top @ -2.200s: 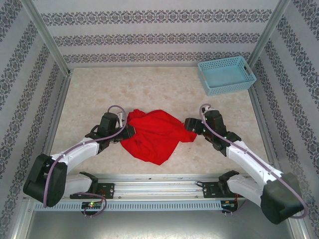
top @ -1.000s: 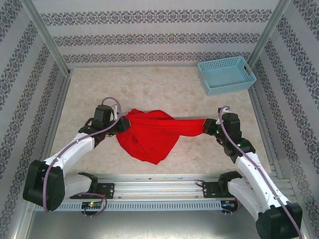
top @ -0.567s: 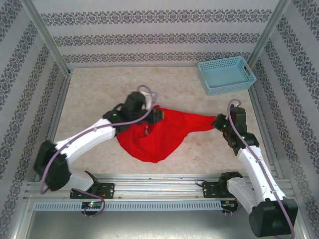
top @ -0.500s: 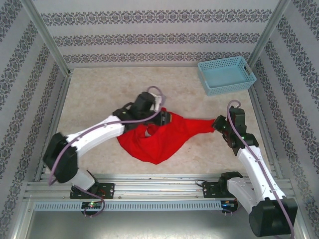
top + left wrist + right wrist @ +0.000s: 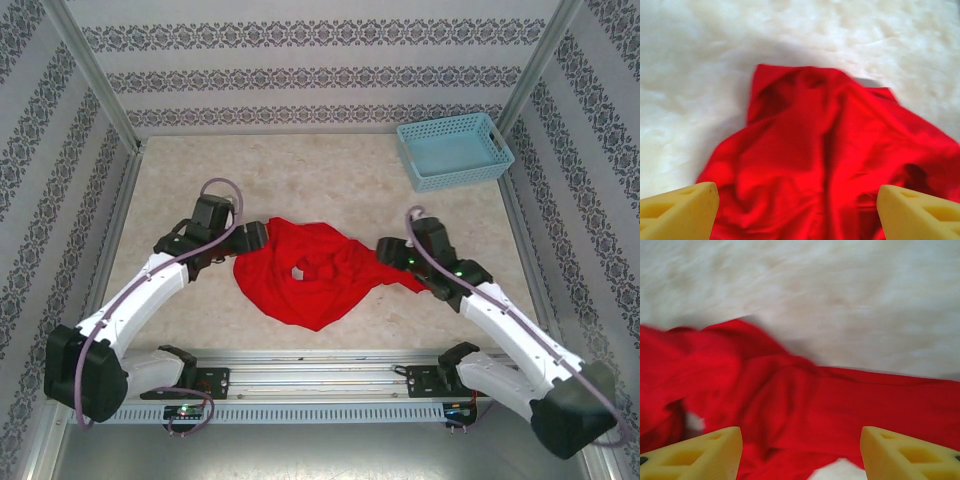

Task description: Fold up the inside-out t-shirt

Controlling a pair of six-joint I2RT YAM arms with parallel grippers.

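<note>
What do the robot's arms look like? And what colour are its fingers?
The left arm and right arm have smooth white shells with chunky black joints. A thin purplish cable loops along each. The left end effector and right end effector each have two yellow, wedge-shaped fingers with little hollows.

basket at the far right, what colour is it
The basket is light blue, with a mesh-like wall; clearest in the top external view.

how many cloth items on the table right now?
1: the red t-shirt, bunched at the middle of the table between the left gripper and the right gripper. Anything under its folds would be hidden.
</note>
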